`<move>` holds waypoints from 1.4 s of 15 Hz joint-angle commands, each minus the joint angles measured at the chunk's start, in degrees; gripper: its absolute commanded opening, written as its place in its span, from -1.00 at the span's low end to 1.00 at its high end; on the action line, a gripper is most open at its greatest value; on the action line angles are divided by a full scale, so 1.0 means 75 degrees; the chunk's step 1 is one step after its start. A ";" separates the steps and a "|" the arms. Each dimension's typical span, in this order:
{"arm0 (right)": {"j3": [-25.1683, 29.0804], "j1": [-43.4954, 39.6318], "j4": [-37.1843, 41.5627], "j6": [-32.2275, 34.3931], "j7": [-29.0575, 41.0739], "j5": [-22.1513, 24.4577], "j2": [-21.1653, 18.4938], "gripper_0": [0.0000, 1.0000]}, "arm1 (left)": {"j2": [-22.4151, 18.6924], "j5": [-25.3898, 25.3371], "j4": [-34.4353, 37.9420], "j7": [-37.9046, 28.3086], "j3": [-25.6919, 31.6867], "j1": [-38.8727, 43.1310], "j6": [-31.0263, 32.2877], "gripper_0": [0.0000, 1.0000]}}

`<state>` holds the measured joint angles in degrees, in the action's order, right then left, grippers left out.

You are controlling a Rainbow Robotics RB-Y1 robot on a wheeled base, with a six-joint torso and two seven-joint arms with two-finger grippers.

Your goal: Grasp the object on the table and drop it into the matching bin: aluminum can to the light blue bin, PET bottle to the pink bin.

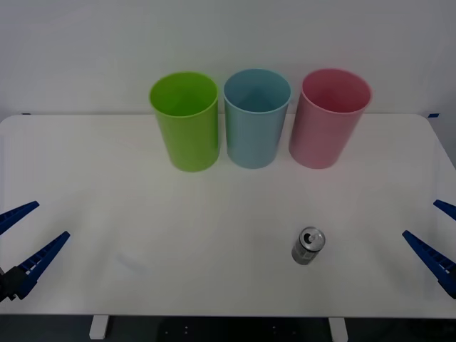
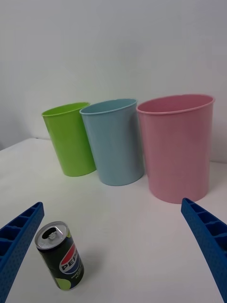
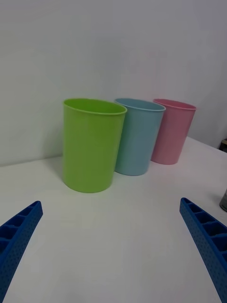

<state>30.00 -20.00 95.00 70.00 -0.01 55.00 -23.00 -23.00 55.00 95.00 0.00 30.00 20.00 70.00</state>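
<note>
On the near right of the bench (image 1: pixel 214 214), the aluminum can (image 1: pixel 308 246) stands upright and free, well short of the light blue bin (image 1: pixel 256 120). A clumsy sideways approach could tip and roll it. The right tool (image 1: pixel 438 242) and left tool (image 1: pixel 21 242) hover wide open at opposite edges.

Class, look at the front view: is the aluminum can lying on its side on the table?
No. The aluminum can stands upright on the table, its ring-pull top facing up, in front of the pink bin.
</note>
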 commanded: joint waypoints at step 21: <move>-0.1410 -0.0779 -0.0831 -0.0263 -0.2062 -0.0126 -0.0789 1.00 | 0.0000 0.0000 0.0000 0.0000 0.0000 0.0000 0.0000 1.00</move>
<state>19.83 -26.06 89.35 67.97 -14.94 54.05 -28.94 -23.00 55.00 95.00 0.00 30.00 20.00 70.00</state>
